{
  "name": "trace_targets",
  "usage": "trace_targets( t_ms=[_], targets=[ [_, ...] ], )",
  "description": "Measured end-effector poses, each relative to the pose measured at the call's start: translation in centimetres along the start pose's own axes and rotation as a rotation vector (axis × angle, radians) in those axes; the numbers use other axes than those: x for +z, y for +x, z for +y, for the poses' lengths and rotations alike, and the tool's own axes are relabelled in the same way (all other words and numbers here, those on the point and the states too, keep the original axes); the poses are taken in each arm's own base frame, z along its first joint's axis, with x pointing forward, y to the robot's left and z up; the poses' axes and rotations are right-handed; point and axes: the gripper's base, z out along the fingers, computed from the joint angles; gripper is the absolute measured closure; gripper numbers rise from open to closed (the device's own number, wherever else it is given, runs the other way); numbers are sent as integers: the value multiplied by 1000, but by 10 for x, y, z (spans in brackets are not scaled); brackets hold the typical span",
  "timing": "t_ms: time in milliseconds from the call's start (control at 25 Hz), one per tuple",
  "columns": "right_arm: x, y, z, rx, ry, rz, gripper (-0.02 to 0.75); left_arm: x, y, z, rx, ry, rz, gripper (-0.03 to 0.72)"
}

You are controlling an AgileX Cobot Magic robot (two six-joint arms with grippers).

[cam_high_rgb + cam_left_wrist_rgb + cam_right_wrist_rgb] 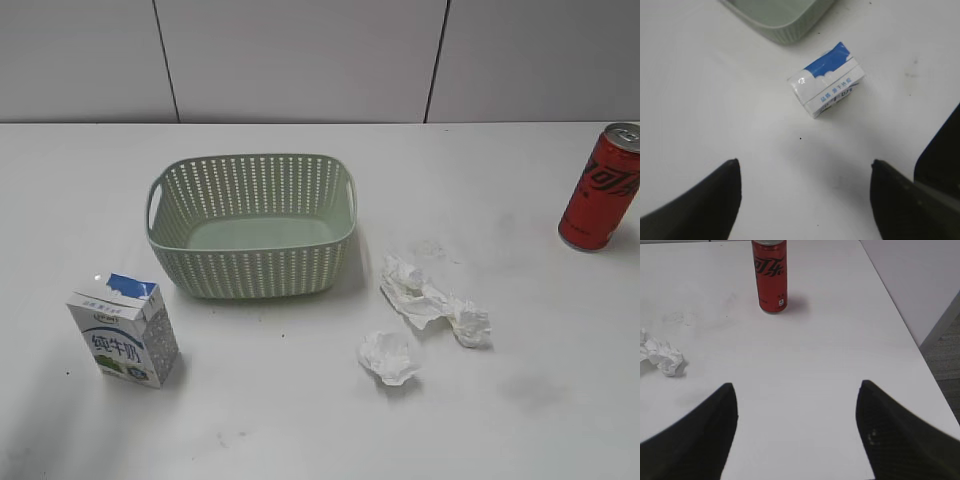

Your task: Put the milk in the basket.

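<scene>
Milk, a small white rectangular carton with a blue top patch [124, 330], stands upright on the white counter [300, 420], near the front left corner of the pale sage-green perforated plastic basket [252, 262] but apart from it; the left gripper [804, 172] hangs high and still short of it, jaws spread wide and holding nothing. Right gripper [796, 395] likewise hangs open over bare counter; a tall red soda can [769, 275] stands beyond it, and crumpled white tissues [432, 300] lie right of the basket.

Exterior view: looked down at a slant across the table [300, 420]. Left wrist view: looked down from a height toward the milk [827, 86], shared with exterior. Right wrist view: faced the soda can [769, 276], likewise shared.
</scene>
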Motion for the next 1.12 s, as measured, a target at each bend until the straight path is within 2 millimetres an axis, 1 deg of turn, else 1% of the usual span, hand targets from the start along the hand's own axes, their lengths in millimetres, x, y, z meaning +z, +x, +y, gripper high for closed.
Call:
trace_targets(
  t_ms=[120, 240, 400, 520, 680, 880, 1000, 1120],
  targets=[
    [0, 0, 0, 0, 0, 0, 148, 15, -17, 9, 180, 64, 30, 99],
    [0, 0, 0, 0, 0, 0, 148, 34, -28, 11, 329, 106, 70, 99],
    [0, 0, 0, 0, 0, 0, 148, 68, -34, 10, 441, 175, 171, 99],
    [0, 0, 0, 0, 0, 0, 148, 94, -39, 11, 544, 165, 249, 99],
    [0, 0, 0, 0, 0, 0, 148, 117, -44, 10, 589, 168, 266, 99],
    [0, 0, 0, 1, 0, 0, 148, 140, -41, 13, 581, 208, 298, 99],
    [0, 0, 0, 1, 0, 0, 148, 149, -41, 15, 578, 203, 292, 99],
    [0, 0, 0, 1, 0, 0, 148, 152, -41, 15, 565, 210, 282, 102]
  ],
)
